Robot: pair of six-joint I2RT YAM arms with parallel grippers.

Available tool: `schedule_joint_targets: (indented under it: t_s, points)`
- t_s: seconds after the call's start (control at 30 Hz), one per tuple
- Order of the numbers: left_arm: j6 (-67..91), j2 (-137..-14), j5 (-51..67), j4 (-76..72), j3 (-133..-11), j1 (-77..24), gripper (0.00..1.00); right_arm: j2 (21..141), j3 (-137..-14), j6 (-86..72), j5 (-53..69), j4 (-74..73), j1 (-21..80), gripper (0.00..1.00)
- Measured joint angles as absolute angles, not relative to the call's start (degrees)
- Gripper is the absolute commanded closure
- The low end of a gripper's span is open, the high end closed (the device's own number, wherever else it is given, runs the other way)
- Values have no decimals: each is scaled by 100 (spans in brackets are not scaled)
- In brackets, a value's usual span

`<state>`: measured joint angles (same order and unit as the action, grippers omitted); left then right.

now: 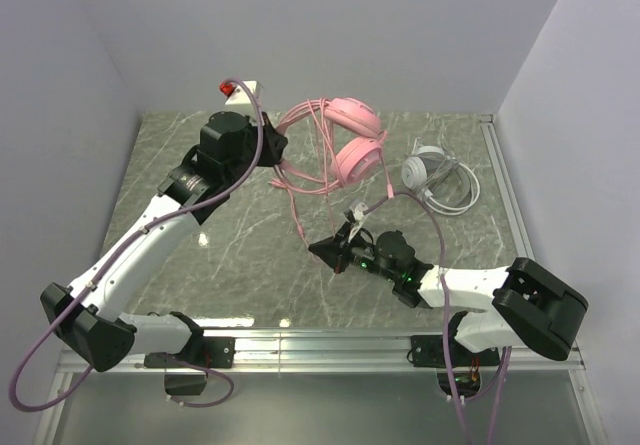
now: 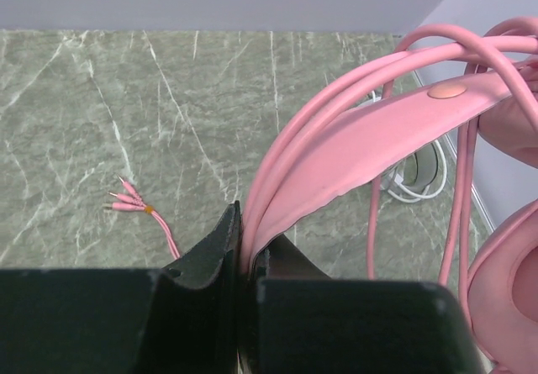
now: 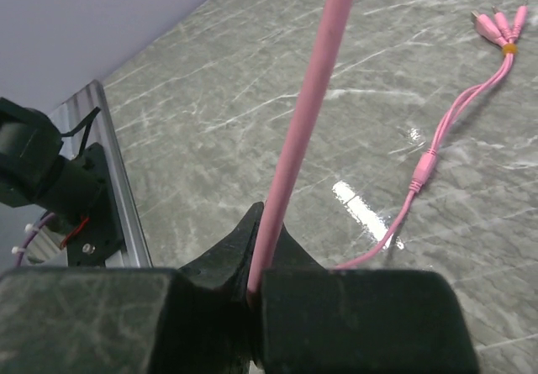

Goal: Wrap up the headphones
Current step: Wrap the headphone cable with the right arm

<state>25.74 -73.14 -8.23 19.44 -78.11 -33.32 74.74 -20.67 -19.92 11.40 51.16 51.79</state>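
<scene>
1. Pink headphones (image 1: 355, 140) hang far-centre over the table (image 1: 250, 255), white headphones (image 1: 430, 170) just to their right.
2. Left gripper (image 1: 274, 150) clamps the pink headband (image 2: 378, 139).
3. Right gripper (image 1: 335, 250) pinches the pink cord (image 3: 307, 113).

The pink headphones (image 2: 378, 151) run off the right edge (cups mostly lost).

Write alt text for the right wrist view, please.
The right pincer is shut on the pink headphone cord, which rises straight out the top of the frame. Beyond it, the cord's thin tail lies on the green marble table, ending in three plugs at upper right.
</scene>
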Motion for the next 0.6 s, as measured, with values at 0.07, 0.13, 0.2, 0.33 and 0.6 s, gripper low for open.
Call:
schedule_joint_targets:
  t_s: [0.07, 0.13, 0.2, 0.33, 0.6]
  points:
    - [2519, -7251, -823, 1940, -7800, -3321, 100, 7474, -2060, -1999, 1081, 5113, 5179, 100]
    - [2458, -7175, -812, 1938, -7800, -3291, 100, 7474, -2049, -2016, 1024, 5113, 5181, 100]
    - [2423, -7107, -753, 1940, -7800, -3253, 100, 7472, -2029, -2036, 963, 5118, 5179, 100]
    - [2366, -7019, -375, 1957, -7800, -3103, 100, 7470, -1968, -2108, 926, 5120, 5094, 100]
    - [2362, -7006, -222, 2069, -7800, -2980, 100, 7301, -1728, -2259, 961, 5172, 4952, 100]
